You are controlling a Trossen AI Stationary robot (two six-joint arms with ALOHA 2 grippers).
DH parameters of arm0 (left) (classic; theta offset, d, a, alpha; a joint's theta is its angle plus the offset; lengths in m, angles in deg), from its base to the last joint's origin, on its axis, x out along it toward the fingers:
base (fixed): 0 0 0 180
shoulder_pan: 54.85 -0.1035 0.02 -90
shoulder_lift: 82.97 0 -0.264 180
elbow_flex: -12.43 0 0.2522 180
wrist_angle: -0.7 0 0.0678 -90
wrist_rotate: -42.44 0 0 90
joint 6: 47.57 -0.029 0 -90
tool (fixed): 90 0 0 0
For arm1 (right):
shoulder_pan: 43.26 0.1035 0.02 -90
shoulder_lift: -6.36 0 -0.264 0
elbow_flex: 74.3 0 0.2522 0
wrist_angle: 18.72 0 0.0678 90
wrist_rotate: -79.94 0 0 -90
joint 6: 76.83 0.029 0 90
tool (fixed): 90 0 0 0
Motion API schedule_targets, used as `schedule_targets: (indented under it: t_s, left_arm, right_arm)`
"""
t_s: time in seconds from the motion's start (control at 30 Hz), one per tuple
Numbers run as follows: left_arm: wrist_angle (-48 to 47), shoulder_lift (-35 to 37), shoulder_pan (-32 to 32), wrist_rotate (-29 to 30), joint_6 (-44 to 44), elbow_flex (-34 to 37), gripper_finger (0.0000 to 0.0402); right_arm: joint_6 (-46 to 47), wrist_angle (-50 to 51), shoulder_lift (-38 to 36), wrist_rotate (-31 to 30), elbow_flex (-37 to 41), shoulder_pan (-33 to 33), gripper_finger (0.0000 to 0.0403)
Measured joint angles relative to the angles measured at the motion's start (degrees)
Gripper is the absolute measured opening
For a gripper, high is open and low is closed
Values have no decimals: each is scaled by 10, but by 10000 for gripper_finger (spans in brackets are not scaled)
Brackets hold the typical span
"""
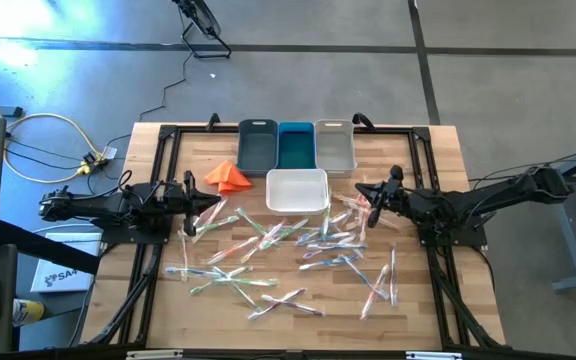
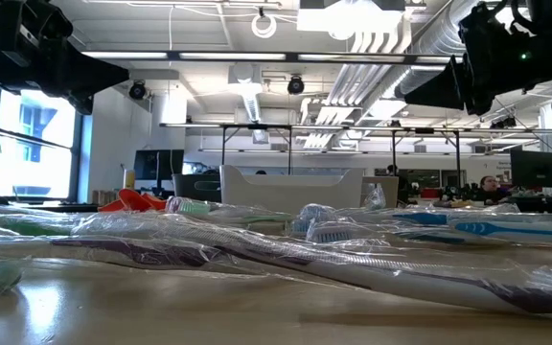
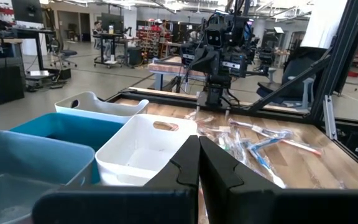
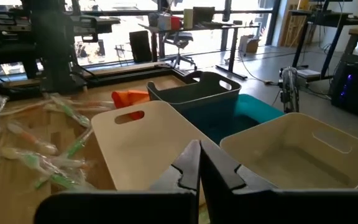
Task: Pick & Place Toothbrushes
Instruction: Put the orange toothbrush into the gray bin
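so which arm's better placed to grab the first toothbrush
Neither by much, slightly the left: its fingers are shut above wrapped toothbrushes at the pile's left edge. The right fingers, also shut, hover near the white bin with toothbrushes just beyond.

Clear-wrapped toothbrushes [image 1: 268, 250], scattered flat on the table, many overlapping, various colours

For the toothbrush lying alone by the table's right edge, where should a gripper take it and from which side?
Grip the toothbrush at mid-handle, coming straight down from above. It lies flat in its clear wrapper, running roughly front to back, with bare wood on both sides, so fingers should probably close across its thin width. The right gripper, shut now, is the nearer one.
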Motion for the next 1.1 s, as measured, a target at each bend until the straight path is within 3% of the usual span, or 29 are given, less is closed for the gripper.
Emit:
schedule_targets:
  t_s: [0.2,0.5,0.77,1.1]
  left_arm:
    - [0,0,0,1,2,0,0]
    - [0,0,0,1,2,0,0]
    - [0,0,0,1,2,0,0]
    - [-1,0,0,1,-1,0,0]
  right_arm:
    - [22,24,11,-16,-30,0,2]
    - [27,208,55,-9,-133,0,2]
    - [54,281,69,64,-135,0,2]
    - [69,311,75,56,-135,0,2]
